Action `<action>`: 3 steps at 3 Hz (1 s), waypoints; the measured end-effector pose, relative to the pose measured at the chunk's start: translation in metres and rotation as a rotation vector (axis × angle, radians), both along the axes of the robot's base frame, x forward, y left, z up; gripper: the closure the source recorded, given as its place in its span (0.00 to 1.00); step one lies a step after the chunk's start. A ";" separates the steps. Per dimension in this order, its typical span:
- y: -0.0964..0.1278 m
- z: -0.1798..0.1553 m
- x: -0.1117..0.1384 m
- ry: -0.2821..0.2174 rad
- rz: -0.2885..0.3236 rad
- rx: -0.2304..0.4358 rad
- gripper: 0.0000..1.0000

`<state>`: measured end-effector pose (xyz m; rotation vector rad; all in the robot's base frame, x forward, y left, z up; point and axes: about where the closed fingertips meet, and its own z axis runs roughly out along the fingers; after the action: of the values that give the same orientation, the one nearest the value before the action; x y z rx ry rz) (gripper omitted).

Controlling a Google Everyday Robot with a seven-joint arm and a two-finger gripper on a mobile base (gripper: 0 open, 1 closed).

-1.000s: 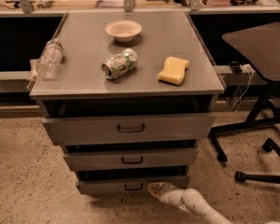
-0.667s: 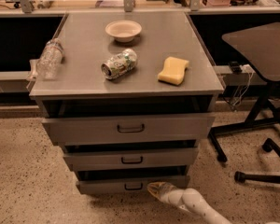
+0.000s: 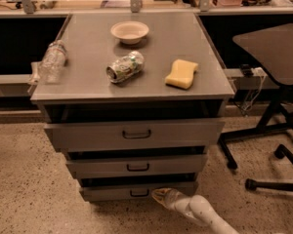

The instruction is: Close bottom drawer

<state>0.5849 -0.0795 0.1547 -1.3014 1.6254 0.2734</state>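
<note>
A grey cabinet [image 3: 56, 113] has three drawers slightly open. The bottom drawer [image 3: 105, 193] is lowest, near the floor [image 3: 19, 179]. The gripper [image 3: 162, 196] sits just beside its front, right of the handle [image 3: 139, 193]; it is shut. On the table [image 3: 185, 38] are a bowl [image 3: 130, 31], can [image 3: 125, 67], sponge [image 3: 181, 73] and bottle [image 3: 52, 61].

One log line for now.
narrow grey metal bottom drawer: looks ajar | end effector: at its front, right of handle | contact: unclear

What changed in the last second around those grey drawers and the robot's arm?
The bottom drawer went in slightly, and the gripper moved a little. The gripper on the white arm stays low at the front of the narrow grey metal bottom drawer, just right of its dark handle. The pale bowl, crushed can, yellow sponge and clear plastic bottle lie on the cabinet top as before.
</note>
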 end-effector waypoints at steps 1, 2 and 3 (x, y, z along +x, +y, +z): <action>0.017 -0.001 0.000 0.000 0.013 0.033 1.00; 0.031 -0.001 -0.001 0.000 0.023 0.068 1.00; 0.031 -0.001 -0.001 0.000 0.023 0.068 0.77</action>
<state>0.5843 -0.0482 0.1534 -1.2686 1.5884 0.3396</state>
